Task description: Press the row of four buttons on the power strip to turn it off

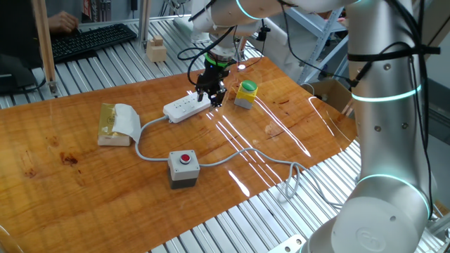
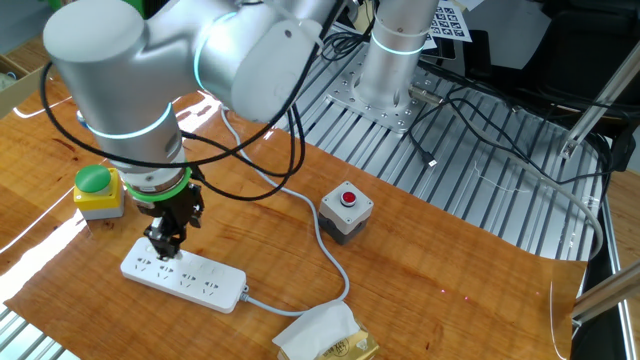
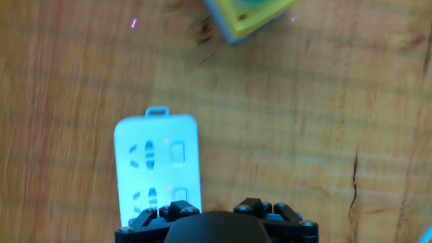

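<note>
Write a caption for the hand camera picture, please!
Looking down at the white power strip on a wooden table.

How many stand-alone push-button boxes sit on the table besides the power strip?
2: a grey box with a red button near the table's front edge, and a yellow box with a green cap just beyond the power strip.
</note>
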Controlling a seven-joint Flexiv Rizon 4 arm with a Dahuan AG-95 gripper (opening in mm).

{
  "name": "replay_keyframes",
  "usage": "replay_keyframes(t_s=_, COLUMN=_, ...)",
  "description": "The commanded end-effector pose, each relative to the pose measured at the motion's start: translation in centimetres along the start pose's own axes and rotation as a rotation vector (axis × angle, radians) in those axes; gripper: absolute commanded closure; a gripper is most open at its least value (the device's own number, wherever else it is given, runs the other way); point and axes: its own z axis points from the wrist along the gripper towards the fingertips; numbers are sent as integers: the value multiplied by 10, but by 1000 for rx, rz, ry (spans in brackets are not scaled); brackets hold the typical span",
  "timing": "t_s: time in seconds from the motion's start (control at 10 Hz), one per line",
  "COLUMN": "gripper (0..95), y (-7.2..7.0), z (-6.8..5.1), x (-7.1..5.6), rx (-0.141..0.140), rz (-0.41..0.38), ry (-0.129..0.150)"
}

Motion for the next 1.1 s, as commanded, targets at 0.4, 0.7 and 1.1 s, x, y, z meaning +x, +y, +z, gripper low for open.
replay_keyframes(t_s=0.4, gripper=380, y=3, z=1, x=-8, rx=9, rz=-32, ry=10)
replay_keyframes(t_s=0.7, gripper=380, y=2, z=-1, x=-8, rx=10, rz=-50, ry=7)
replay_keyframes(t_s=1.1, gripper=380, y=2, z=-1, x=-8, rx=4, rz=-82, ry=17)
